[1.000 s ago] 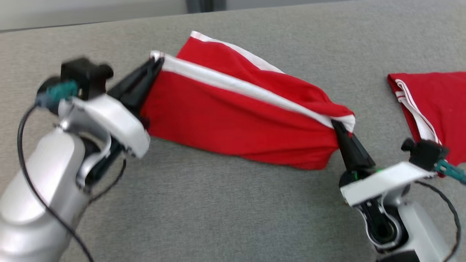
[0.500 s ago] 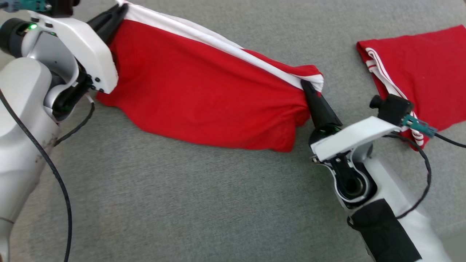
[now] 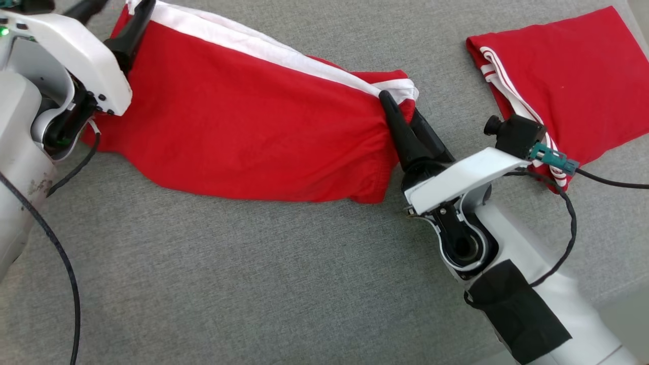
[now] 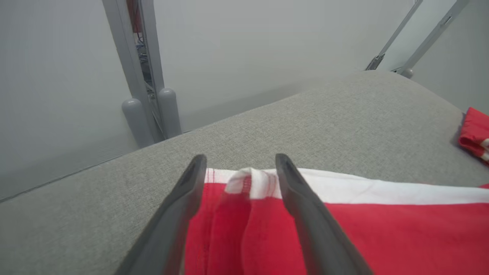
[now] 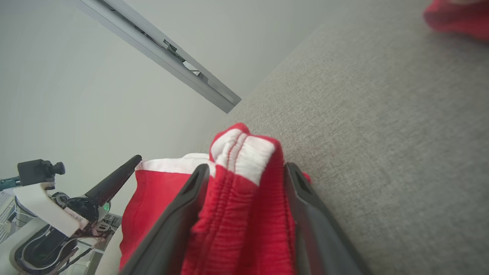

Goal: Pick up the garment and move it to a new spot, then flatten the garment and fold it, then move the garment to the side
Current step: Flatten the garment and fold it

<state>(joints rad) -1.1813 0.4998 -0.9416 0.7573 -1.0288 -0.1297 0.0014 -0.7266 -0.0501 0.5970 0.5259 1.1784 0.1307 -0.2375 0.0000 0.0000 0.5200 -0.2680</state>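
While left hand (image 4: 237,162) and right hand (image 5: 246,170) stand released, the red, white-banded garment (image 3: 243,126) lies wrinkled between them.

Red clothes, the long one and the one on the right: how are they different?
The long garment lies stretched between the left gripper and right gripper; the folded garment sits apart. The long garment has a broad white band along its far edge; the folded garment shows thin white stripes. Both are red and lie on the grey surface.

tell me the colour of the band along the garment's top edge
White band on the red garment; clearest in the head view.
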